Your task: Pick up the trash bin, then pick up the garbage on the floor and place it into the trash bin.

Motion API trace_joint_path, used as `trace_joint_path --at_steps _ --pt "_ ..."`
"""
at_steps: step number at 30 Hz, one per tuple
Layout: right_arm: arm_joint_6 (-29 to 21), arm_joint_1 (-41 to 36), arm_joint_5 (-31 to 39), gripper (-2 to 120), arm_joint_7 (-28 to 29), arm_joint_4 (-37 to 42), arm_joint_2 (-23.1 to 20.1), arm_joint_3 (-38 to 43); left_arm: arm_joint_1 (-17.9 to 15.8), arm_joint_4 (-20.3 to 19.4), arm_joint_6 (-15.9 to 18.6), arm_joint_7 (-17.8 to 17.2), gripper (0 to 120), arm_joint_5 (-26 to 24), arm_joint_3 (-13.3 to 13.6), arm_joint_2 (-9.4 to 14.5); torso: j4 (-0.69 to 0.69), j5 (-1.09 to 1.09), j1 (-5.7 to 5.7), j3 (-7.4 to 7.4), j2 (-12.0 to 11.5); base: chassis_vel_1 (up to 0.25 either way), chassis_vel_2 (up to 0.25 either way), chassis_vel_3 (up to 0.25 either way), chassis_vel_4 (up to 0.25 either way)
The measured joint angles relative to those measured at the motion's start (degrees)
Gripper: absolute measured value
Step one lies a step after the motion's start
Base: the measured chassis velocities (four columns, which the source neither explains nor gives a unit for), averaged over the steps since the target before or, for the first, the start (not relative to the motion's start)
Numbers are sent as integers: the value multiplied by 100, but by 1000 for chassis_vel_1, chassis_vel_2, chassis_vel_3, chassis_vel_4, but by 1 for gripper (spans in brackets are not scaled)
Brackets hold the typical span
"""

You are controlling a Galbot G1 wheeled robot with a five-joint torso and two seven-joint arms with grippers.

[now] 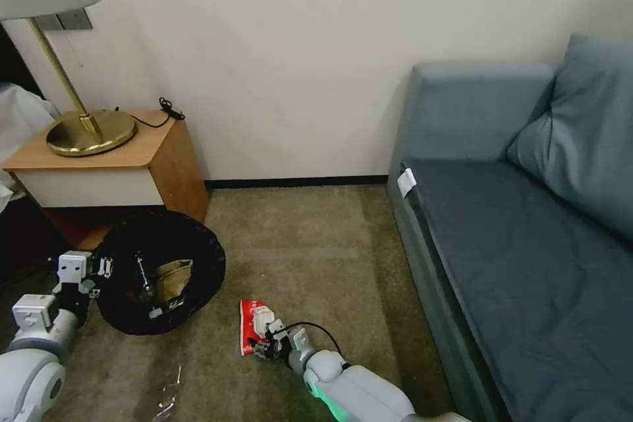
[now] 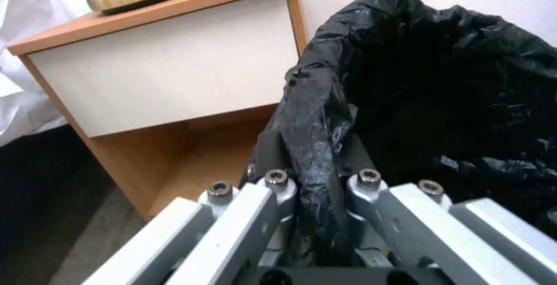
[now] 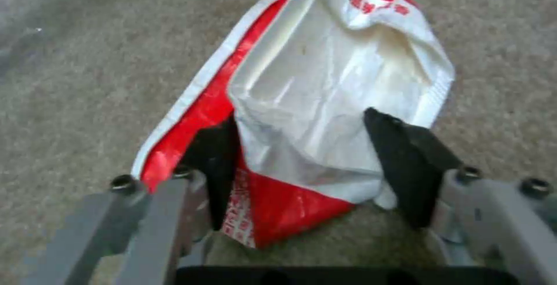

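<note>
**Wrapper bracketed on the carpet, bin held by its rim**

Nearest, low on the floor [image 1: 310, 244]: right gripper [image 3: 302, 154] down on the carpet, jaws spread wide, one black pad on each side of the red-and-white wrapper [image 3: 325, 98]. Not yet pinched; white inner face of the wrapper bulging up between the pads, red edge lying under one of them. In the head view, same wrapper [image 1: 254, 330] just ahead of that gripper [image 1: 267, 346], well away from the carpet's edge at the sofa [image 1: 527, 264].

Risk here: thin, crumpled film, likely to slide or fold flat as the jaws close, leaving only a corner caught or nothing at all. Pads pressed too hard into the pile may also drag the wrapper along rather than lift it.

Beside it, toward the near left edge of the carpet: crumpled clear plastic wrapper, lying loose, uncollected.

Farther left: left gripper [image 2: 316, 185] closed on the black-bagged rim of the trash bin [image 1: 161, 270], bag plastic bunched between the fingers. Bin mouth tilted toward the camera, crumpled brown paper bag [image 1: 173, 280] inside.

Risk here: grip possibly on liner more than rim, so the bin could slip or swing; bin also just beside the wooden nightstand [image 1: 105, 165], with a bump likely on any careless lift.

Farthest: brass lamp base [image 1: 91, 132] on the nightstand top, then the wall.
</note>
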Motion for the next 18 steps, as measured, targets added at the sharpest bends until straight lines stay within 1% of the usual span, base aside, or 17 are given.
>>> trace_joint_path --at_steps 1,3,4,5,6,7,10,11,12,13,14,16,18 --pt "0 0 0 53 0 0 0 0 0 0 0 0 4 0 0 0 0 0 0 0 0 0 0 0 0" --pt "25 0 -9 46 -22 -47 0 22 29 -3 -14 3 4 -1 -17 2 1 1 0 0 0 0 0 0 0" --pt "35 1 -17 43 -33 -68 1 37 51 -7 -20 6 4 -1 -33 3 3 1 0 0 0 0 0 0 0" --pt "35 1 -17 43 -33 -68 1 37 51 -7 -20 6 4 -1 -33 3 3 1 0 0 0 0 0 0 0" --pt "41 1 -23 38 -36 -78 0 47 77 -14 -30 12 4 -1 -51 5 3 1 0 0 -1 0 0 0 0" --pt "41 1 -23 38 -36 -78 0 47 77 -14 -30 12 4 -1 -51 5 3 1 0 0 -1 0 0 0 0" --pt "53 0 -61 26 -48 -86 2 61 125 -31 -47 18 4 -5 -90 16 5 2 0 1 -1 0 0 0 0" --pt "53 0 -61 26 -48 -86 2 61 125 -31 -47 18 4 -5 -90 16 5 2 0 1 -1 0 0 0 0" --pt "67 -5 -78 23 -52 -86 3 71 138 -39 -51 19 4 -7 -101 19 6 3 1 1 -2 0 0 0 0" --pt "75 -8 -91 18 -54 -86 4 88 146 -41 -53 19 4 -9 -108 20 7 3 0 1 -2 0 0 0 0" --pt "75 -8 -91 18 -54 -86 4 88 146 -41 -53 19 4 -9 -108 20 7 3 0 1 -2 0 0 0 0" --pt "86 -10 -150 10 -72 -74 6 138 150 -41 -65 19 4 -9 -111 19 8 3 1 2 -2 0 0 0 0" --pt "86 -13 -170 9 -75 -60 6 151 148 -38 -70 19 4 -9 -111 18 8 3 1 2 -2 0 0 0 0"
